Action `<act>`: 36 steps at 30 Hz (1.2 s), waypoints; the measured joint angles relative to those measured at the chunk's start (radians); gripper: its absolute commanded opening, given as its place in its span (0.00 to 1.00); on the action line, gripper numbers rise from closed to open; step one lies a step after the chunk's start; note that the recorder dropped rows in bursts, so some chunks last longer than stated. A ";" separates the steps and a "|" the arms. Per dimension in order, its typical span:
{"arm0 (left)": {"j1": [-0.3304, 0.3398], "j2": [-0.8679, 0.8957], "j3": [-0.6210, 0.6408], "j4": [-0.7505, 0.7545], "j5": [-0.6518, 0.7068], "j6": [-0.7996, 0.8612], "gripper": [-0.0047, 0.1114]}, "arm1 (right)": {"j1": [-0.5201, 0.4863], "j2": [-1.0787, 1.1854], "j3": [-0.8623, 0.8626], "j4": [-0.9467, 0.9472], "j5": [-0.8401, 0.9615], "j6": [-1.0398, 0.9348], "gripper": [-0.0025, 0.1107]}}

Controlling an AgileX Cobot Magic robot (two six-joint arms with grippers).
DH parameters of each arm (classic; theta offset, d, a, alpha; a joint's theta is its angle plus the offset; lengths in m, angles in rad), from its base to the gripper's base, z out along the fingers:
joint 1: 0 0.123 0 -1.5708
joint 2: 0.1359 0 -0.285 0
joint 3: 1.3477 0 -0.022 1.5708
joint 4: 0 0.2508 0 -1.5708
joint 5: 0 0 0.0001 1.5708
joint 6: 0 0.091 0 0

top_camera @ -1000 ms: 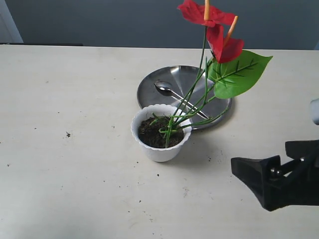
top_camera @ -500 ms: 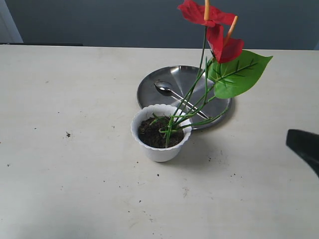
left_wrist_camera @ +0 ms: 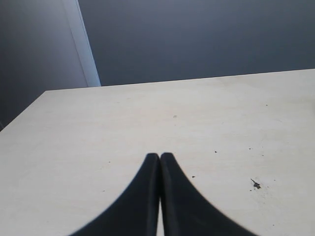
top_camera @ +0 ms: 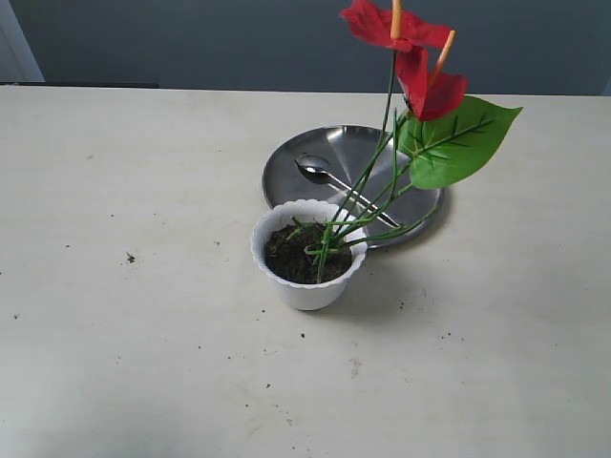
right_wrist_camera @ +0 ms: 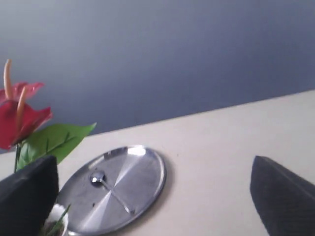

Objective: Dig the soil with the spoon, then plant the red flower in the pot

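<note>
A: Where to look for the red flower (top_camera: pixel 409 52)?
B: In the pot (top_camera: pixel 307 281), near the middle of the table (top_camera: pixel 143 191), with green stems sunk into the soil (top_camera: pixel 286 256) and leaning right; red blooms and one big leaf high above the steel plate (top_camera: pixel 286 162)
A: And the spoon (top_camera: pixel 325 176)?
B: On that plate, just behind the pot, bowl toward the left, handle slanting behind the stems; impossible to tell whether plate and pot touch
A: Any word on the left gripper (left_wrist_camera: pixel 160 156)?
B: Closed tight, fingers pressed together, gripping nothing, above pale tabletop dotted with dark crumbs (left_wrist_camera: pixel 256 184)
A: And the right gripper (right_wrist_camera: pixel 152 164)?
B: Spread wide, nothing between the two dark fingers, facing plate, spoon and flower across the table
</note>
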 measured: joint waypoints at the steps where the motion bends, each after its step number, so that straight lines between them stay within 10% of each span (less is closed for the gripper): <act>1: 0.000 0.000 0.000 0.000 0.000 0.000 0.04 | -0.026 -0.017 0.024 -0.005 -0.045 -0.002 0.94; 10: 0.000 0.000 0.000 0.000 0.000 0.000 0.04 | -0.162 -0.046 0.328 -0.020 -0.534 -0.009 0.94; 21: 0.000 0.000 0.000 0.000 0.000 0.000 0.04 | -0.409 -0.048 0.333 -0.020 -0.544 -0.009 0.94; 36: 0.000 0.000 0.000 0.000 0.000 0.000 0.04 | -0.421 -0.048 0.334 -0.020 -0.541 -0.009 0.94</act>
